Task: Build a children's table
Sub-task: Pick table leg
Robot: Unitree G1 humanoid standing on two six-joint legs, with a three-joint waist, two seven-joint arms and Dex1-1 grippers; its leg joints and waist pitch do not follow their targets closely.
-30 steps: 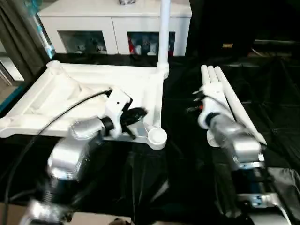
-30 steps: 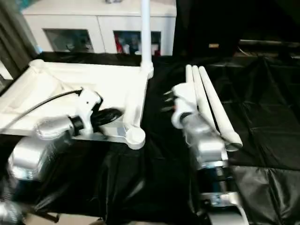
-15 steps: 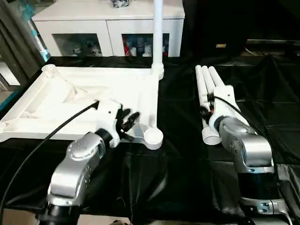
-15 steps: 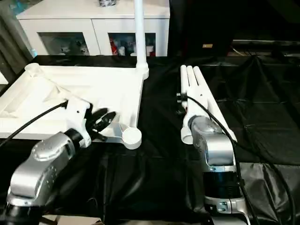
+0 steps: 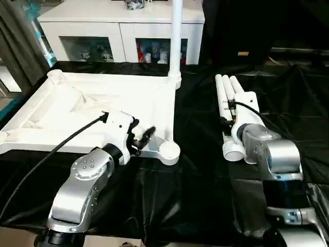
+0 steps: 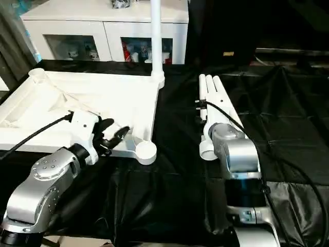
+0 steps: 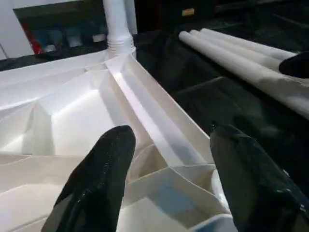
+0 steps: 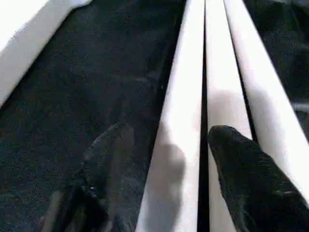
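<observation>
The children's table top (image 5: pixel 92 103) lies upside down on the black cloth, ribbed underside up. One white leg (image 5: pixel 177 36) stands upright in its far right corner socket. Three loose legs (image 5: pixel 229 90) lie side by side on the cloth to the right. My left gripper (image 5: pixel 141 136) hovers open over the top's near right corner, beside the empty socket (image 5: pixel 168 150); its fingers (image 7: pixel 111 159) hold nothing. My right gripper (image 8: pixel 169 135) is open above the near ends of the loose legs, its fingers (image 8: pixel 231 150) spread to either side of one leg without closing on it.
A white glass-door cabinet (image 5: pixel 123 31) stands behind the table. Black cloth (image 5: pixel 195 195) covers the big table, wrinkled at the right. A dark curtain (image 5: pixel 15 46) hangs at the far left. A black cable (image 5: pixel 51 149) runs along my left forearm.
Both grippers have spread their fingers from shut to open. The camera has shifted; the left arm stays near the corner, the right has moved rightward from beside the legs to over them.
</observation>
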